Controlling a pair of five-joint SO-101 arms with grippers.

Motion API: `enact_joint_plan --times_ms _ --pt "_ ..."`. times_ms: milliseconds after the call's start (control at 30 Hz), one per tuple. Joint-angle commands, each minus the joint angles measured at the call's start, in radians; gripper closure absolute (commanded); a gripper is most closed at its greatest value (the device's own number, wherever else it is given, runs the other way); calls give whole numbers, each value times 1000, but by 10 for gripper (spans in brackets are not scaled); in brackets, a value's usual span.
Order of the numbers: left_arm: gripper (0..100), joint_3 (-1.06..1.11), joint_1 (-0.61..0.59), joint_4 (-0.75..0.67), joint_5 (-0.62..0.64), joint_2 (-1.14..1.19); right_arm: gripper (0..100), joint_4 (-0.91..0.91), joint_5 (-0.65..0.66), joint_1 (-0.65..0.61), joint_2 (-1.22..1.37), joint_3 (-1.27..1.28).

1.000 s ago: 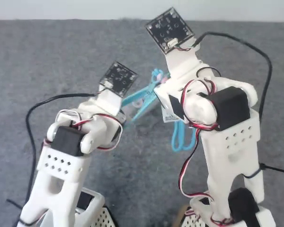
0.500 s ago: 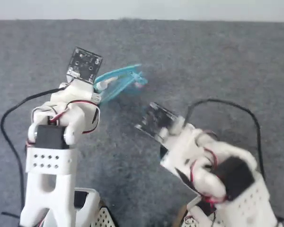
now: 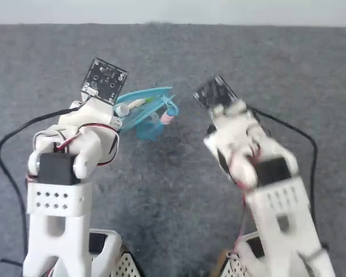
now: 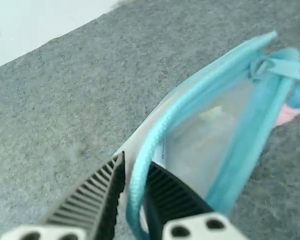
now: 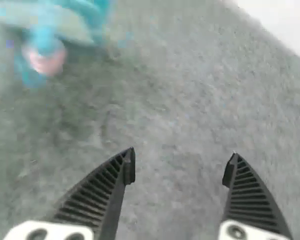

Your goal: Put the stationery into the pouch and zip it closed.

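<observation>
**Pouch (image 3: 143, 111) clamped in the left gripper (image 4: 135, 167); right gripper (image 5: 180, 162) open over the mat (image 3: 288, 63)**

High view: Two white arms stand side by side on a grey felt mat. The left arm (image 3: 75, 156) reaches forward and holds a teal-edged, clear-sided pouch by one end, just past its wrist camera board. The pouch stretches away from it toward the middle of the mat. A small pink piece (image 3: 166, 118) sits at its far end. The right arm (image 3: 254, 167) is bent over the mat to the right, near the pouch but not touching it.

Left wrist view: The two ridged black jaws are pressed onto the pouch's teal zip edge, which runs between them. The clear side shows pale shapes inside, too blurred to name. A zip pull (image 4: 264, 65) lies at the pouch's far end, with the pink piece just beside it. Whether the zip is fully closed cannot be told.

Right wrist view: The jaws stand wide apart with bare grey mat between them. The pouch and pink piece appear farther off, blurred.
</observation>
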Motion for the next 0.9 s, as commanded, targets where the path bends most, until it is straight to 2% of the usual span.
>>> enact_joint_plan --times_ms 0,100,200,400,700,800,867 --pt "991 -76 -3 8 -11 -14 723 -41 -68 71 223 -230" --pt "991 -59 -2 5 -12 -14 723 24 -123 96 403 -456" --pt "991 -59 -2 -11 -12 -14 723 124 -129 30 547 -626" --pt "991 -8 41 -31 -11 -14 723 265 -178 -127 555 -770" --pt "991 25 35 -72 -11 -14 723 298 -176 -375 332 -477" --pt "991 28 35 -68 -23 -14 723 239 -175 -380 174 -319" --pt "991 41 35 -64 -58 -14 723 173 -163 -325 53 -206"
